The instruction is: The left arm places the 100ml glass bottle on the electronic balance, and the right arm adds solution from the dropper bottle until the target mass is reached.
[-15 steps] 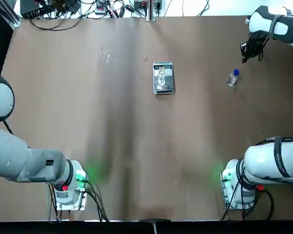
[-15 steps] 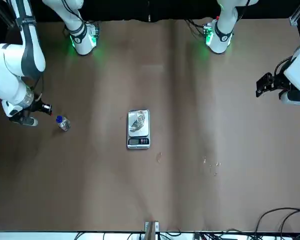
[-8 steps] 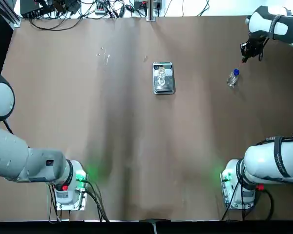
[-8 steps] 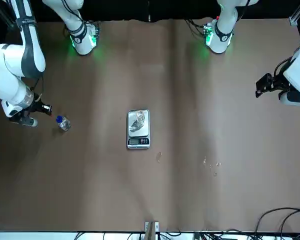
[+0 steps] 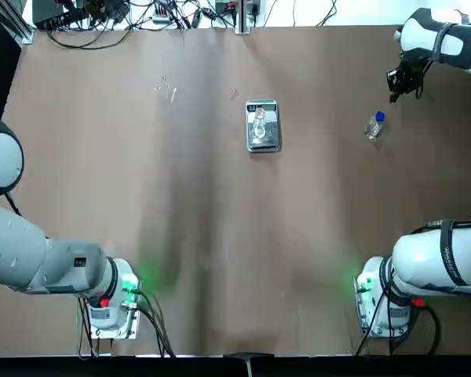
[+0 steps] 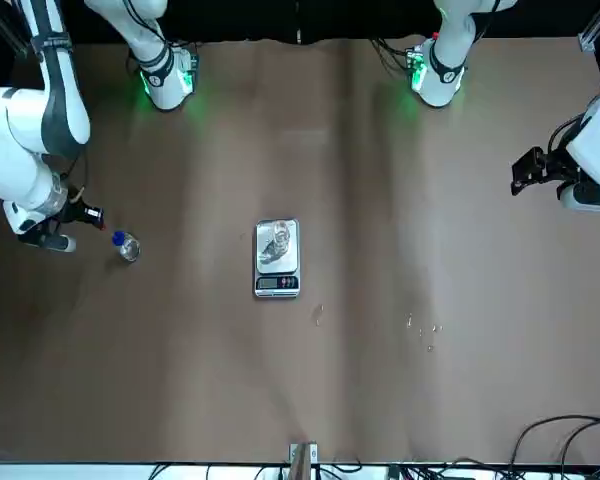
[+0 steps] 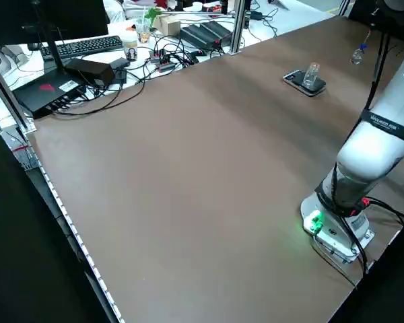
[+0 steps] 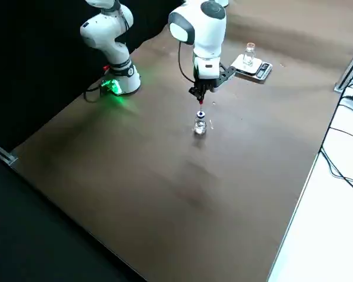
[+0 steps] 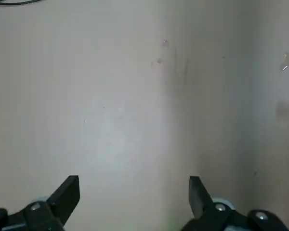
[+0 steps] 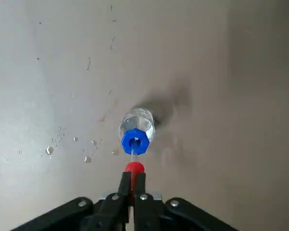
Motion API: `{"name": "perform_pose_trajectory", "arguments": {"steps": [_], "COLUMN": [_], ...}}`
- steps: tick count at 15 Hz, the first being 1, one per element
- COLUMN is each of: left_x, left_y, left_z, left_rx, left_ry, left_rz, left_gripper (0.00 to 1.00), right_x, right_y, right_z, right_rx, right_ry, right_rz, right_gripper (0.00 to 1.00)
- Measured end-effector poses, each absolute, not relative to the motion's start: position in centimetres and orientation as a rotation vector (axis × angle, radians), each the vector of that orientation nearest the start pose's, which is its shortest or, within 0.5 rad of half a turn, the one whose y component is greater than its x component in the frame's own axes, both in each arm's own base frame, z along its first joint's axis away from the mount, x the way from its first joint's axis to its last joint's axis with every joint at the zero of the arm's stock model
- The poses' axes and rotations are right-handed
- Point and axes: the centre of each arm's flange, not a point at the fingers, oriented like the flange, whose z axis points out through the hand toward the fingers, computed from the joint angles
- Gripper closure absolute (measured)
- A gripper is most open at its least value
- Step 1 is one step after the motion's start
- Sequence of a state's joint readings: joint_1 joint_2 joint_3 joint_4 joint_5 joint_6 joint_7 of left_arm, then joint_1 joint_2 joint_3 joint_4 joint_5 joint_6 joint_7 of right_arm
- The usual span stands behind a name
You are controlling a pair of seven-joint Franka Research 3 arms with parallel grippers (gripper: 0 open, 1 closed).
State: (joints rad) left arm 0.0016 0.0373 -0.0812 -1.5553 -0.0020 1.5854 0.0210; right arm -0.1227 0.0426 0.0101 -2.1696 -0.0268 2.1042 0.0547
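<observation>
Right now I'm watching the right gripper (image 10: 132, 185) hanging directly above the dropper bottle (image 10: 137, 130), fingers pinched together on the red tip (image 10: 134, 168), the pipette stem running down into the blue cap (image 10: 135, 141). From here I can't tell if the pipette is seated or partly drawn out. Bottle is standing upright on the table (image 5: 220, 236), long axis vertical, in line with the gripper's approach.

Balance (image 5: 262, 126) is sitting mid-table, well apart from the dropper bottle (image 5: 374, 125), toward the robot's left of it. Glass bottle (image 5: 259, 122) is already standing upright on its pan, mouth up.

So the relation that matters: the glass bottle is lying sideways from the right gripper (image 5: 398, 85), across open table, and I'm judging the next move as lift straight up, then traverse left to sit over that narrow mouth.

Left gripper (image 9: 134, 192) is idling wide open, holding nothing, out at the table's left edge. Right arm is far nearer the dropper.

Some droplets (image 10: 70, 147) are showing on the table beside the dropper bottle.
</observation>
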Motion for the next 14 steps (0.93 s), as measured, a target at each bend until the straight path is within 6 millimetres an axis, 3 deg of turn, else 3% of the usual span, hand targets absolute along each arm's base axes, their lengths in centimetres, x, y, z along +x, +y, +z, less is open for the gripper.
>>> {"name": "perform_pose_trajectory", "arguments": {"steps": [14], "left_x": [56.54], "left_y": [-4.43], "left_z": [61.22], "left_rx": [-3.142], "left_ry": [0.158], "left_rz": [0.012], "left_gripper": [0.00], "right_x": [52.45], "right_y": [-6.02], "right_z": [36.73], "right_rx": [-3.143], "right_ry": [0.253], "right_rz": [0.214], "right_gripper": [0.95]}}
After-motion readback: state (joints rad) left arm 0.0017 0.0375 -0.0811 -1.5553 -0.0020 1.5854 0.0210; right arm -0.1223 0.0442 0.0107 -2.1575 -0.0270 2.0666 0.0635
